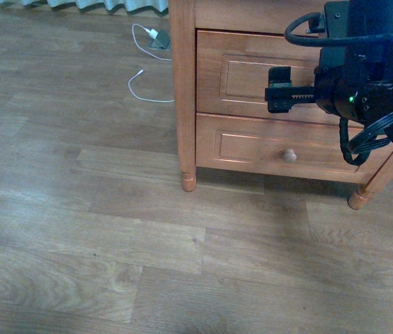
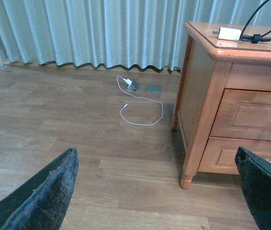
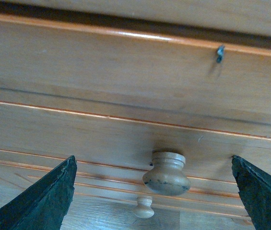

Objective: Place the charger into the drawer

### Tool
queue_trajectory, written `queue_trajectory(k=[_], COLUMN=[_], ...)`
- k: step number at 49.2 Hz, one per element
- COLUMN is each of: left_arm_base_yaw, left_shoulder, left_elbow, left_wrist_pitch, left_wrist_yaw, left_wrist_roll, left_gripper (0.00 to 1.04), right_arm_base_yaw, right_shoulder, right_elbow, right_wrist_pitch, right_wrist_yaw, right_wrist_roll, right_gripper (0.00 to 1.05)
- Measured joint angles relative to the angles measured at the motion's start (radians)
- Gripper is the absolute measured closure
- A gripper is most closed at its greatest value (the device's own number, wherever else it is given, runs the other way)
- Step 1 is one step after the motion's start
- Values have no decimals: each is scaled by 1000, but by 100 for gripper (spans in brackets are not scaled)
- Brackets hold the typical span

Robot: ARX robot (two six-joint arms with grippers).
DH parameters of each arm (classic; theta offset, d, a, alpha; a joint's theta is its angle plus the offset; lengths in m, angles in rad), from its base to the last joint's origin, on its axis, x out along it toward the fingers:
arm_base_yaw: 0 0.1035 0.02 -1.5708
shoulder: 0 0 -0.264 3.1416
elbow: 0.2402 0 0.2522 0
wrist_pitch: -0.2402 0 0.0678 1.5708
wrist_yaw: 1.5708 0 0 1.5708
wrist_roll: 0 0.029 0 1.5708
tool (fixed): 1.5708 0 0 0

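The charger (image 2: 229,33), a small white adapter with a black cable, lies on top of the wooden nightstand (image 2: 197,91); the front view does not show it. The drawer (image 1: 241,76) is the taller upper one and it is shut. My right gripper (image 1: 279,90) is open in front of it. In the right wrist view the drawer's round pale knob (image 3: 166,173) sits between the two spread fingers, untouched. My left gripper (image 2: 157,152) hangs open over the floor, well left of the nightstand, holding nothing.
A shorter lower drawer (image 1: 252,147) with its own knob (image 1: 290,155) sits below. A white-cabled charger (image 2: 133,85) and its thin cord (image 2: 142,112) lie on the wooden floor near the curtain (image 2: 101,33). The nightstand's front leg (image 1: 188,177) stands nearby.
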Motion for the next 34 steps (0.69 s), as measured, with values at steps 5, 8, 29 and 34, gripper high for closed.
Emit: queue_trajectory(k=[5,8,29,34], left_arm_base_yaw=[0,0,0,0], left_shoulder=[0,0,0,0], left_elbow=[0,0,0,0], left_wrist_pitch=[0,0,0,0], left_wrist_yaw=[0,0,0,0], left_wrist_roll=[0,0,0,0], left_gripper=[6,6,6,6], right_arm_base_yaw=[0,-1,-6,-6], right_shoulder=[10,16,27,27], right_elbow=[7,13,21,20], right_wrist_pitch=[-5,-7,-6,-7], right_wrist_yaw=[0,2,8,5], right_wrist_roll=[-4,-6,-24,-26], right_gripper=[22,31,82,82])
